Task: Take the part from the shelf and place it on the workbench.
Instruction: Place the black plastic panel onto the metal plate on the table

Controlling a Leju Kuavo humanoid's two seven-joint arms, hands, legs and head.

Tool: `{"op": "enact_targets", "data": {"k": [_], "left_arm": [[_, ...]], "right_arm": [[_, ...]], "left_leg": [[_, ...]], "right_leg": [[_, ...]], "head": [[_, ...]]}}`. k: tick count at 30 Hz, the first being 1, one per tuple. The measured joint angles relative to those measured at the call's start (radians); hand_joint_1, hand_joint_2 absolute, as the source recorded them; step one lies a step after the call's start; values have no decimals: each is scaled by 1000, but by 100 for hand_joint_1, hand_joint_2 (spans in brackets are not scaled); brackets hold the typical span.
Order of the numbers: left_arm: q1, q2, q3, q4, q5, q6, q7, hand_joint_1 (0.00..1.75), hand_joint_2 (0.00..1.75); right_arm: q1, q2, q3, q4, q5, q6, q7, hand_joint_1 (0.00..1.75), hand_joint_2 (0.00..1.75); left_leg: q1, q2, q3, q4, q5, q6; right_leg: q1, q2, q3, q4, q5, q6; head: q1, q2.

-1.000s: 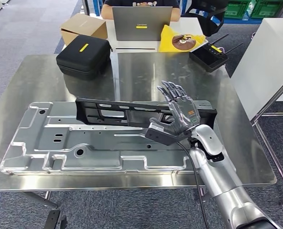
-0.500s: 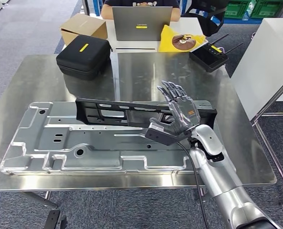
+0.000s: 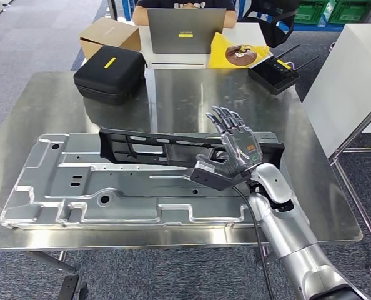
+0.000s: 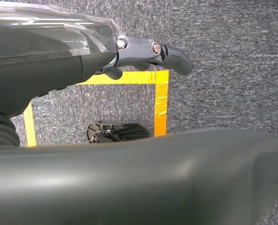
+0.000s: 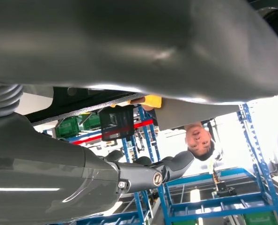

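Head view: our right hand (image 3: 230, 153) hangs over the right end of the black part (image 3: 174, 147), fingers (image 3: 221, 119) spread & straight, thumb out to the side, holding nothing. Part lies flat along the far edge of the big grey panel (image 3: 80, 187) on the table (image 3: 42, 94), so we judge it's as good as placed; release looks done, arm not yet clear.

Left hand (image 4: 155, 49) hangs down by the carpet w/ yellow tape (image 4: 160, 103); we can't tell if it's open or closed, nothing seen in it.

Risks as we see them:
- thumb sits v. close above the part's right end; if we pull back low, it may catch the edge & drag or twist the part off the panel
- cable (image 3: 254, 225) under the right wrist could snag the panel's near edge on the way out
- part rests on stamped ribs, not flat table, so a nudge may rock or slide it
- black case (image 3: 109, 74) & laptop (image 3: 186, 30) are well apart, no worry; person sits behind the laptop, so avoid wide swings

Lift straight up first, then back
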State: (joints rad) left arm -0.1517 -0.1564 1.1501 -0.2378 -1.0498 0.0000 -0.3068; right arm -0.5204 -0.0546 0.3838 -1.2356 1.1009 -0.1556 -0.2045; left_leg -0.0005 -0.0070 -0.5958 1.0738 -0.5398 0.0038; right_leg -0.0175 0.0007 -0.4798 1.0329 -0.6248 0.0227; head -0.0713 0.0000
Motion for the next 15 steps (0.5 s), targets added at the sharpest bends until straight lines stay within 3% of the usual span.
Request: {"op": "enact_targets", "data": {"k": [15], "left_arm": [[0,0,0,0,0,0,0,0,0]], "right_arm": [[0,0,0,0,0,0,0,0,0]], "left_leg": [[0,0,0,0,0,0]], "right_leg": [[0,0,0,0,0,0]], "head": [[0,0]]}}
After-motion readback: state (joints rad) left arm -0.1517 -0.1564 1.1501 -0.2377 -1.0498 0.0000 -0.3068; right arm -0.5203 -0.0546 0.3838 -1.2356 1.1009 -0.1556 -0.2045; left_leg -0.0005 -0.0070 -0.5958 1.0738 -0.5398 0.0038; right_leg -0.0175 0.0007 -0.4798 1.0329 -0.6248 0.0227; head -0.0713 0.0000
